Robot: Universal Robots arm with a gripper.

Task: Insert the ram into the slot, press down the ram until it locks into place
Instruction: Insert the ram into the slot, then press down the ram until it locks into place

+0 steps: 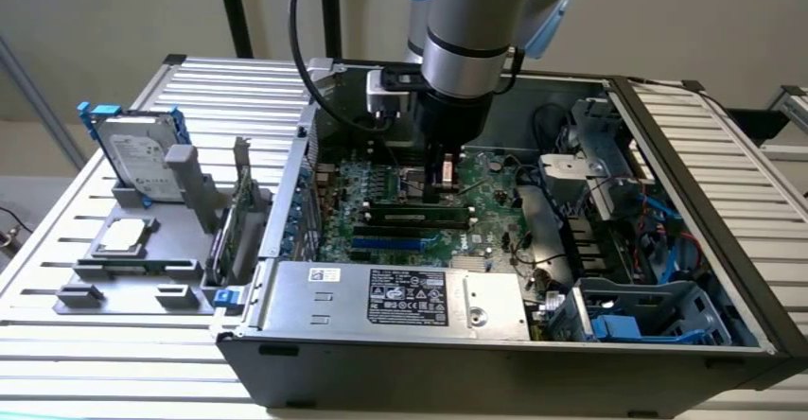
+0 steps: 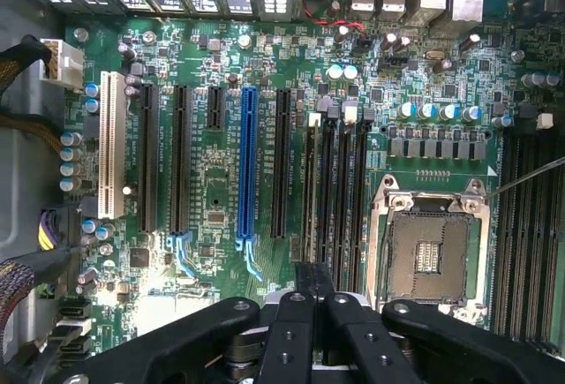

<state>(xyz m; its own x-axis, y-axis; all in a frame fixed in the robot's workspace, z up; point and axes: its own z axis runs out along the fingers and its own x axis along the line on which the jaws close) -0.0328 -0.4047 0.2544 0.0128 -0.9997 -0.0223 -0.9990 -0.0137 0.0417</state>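
Black two-finger gripper [image 2: 315,300] closed, fingertips pinched together directly over long black plastic memory slot [image 2: 311,194]; thin green ram stick [image 1: 407,218] seated just beside. Labels unreadable.

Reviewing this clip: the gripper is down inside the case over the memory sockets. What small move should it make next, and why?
Probably a short, straight push downward. The ram already stands in the slot, and the gripper, fingers together, hangs close above the ram. Whether the end latches have closed cannot be told, so pressing seems the safest guess.
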